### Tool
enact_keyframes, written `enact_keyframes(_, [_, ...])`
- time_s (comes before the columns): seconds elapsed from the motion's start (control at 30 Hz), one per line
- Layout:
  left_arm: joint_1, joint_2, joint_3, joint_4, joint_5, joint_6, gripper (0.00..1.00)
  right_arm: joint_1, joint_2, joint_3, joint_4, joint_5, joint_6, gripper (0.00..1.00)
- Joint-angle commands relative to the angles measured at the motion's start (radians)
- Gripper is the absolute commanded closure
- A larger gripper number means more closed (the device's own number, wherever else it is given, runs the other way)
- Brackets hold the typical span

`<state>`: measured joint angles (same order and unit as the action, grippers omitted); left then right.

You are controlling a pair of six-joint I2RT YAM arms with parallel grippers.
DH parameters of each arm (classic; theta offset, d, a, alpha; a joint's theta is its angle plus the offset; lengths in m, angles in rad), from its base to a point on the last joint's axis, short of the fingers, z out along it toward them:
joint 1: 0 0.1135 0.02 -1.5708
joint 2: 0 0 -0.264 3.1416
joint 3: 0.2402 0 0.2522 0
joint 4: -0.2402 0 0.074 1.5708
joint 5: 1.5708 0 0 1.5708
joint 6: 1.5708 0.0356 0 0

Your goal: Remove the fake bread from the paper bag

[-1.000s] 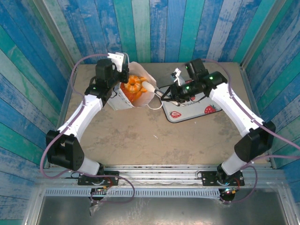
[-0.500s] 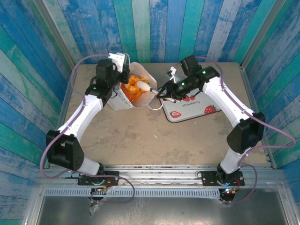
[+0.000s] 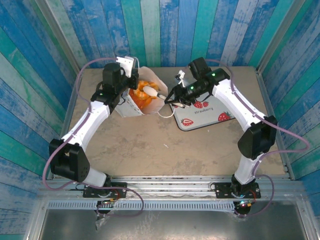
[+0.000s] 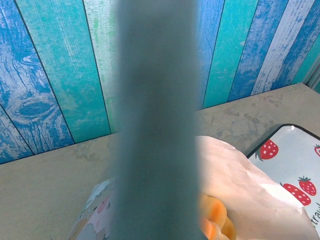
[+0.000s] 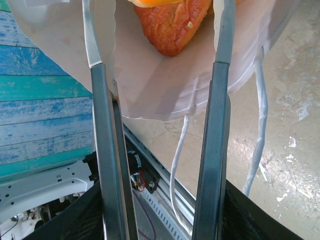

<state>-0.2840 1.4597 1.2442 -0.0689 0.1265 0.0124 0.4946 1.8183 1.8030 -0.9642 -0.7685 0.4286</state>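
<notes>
Grasping is in hand: fingers [image 5: 218, 100] of the right gripper [image 5: 156, 20] are partly open astride a fake bread roll [image 5: 172, 25] in the paper bag [image 5: 150, 85]; closing on it, then withdrawal, is judged next. Whether the left gripper [image 3: 131, 86] is open cannot be told.

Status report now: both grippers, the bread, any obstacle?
Right gripper open, at the paper bag mouth. Left gripper at rim, grip unclear. Fake bread inside bag. No obstacle seen.

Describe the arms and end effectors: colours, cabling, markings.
The left arm and right arm have white shells with black joints. A purple-grey cable loops along each. Green lights glow near the right wrist. The right end effector has two long, thin grey metal fingers. The left end effector looks blurred grey up close.
</notes>
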Motion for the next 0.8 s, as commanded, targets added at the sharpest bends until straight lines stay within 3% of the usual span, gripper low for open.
enact_keyframes(0.0, [-0.006, -0.022, 0.016, 0.063, 0.022, 0.011, 0.99, 0.012, 0.018, 0.034, -0.018, -0.033, -0.008, 0.47])
enact_keyframes(0.53, [-0.012, -0.03, 0.009, 0.067, 0.032, 0.009, 0.99, 0.024, 0.069, 0.083, -0.031, -0.007, -0.007, 0.5])
enact_keyframes(0.77, [-0.012, -0.03, 0.003, 0.067, 0.026, 0.002, 0.99, 0.024, 0.061, 0.093, -0.031, 0.009, -0.012, 0.62])
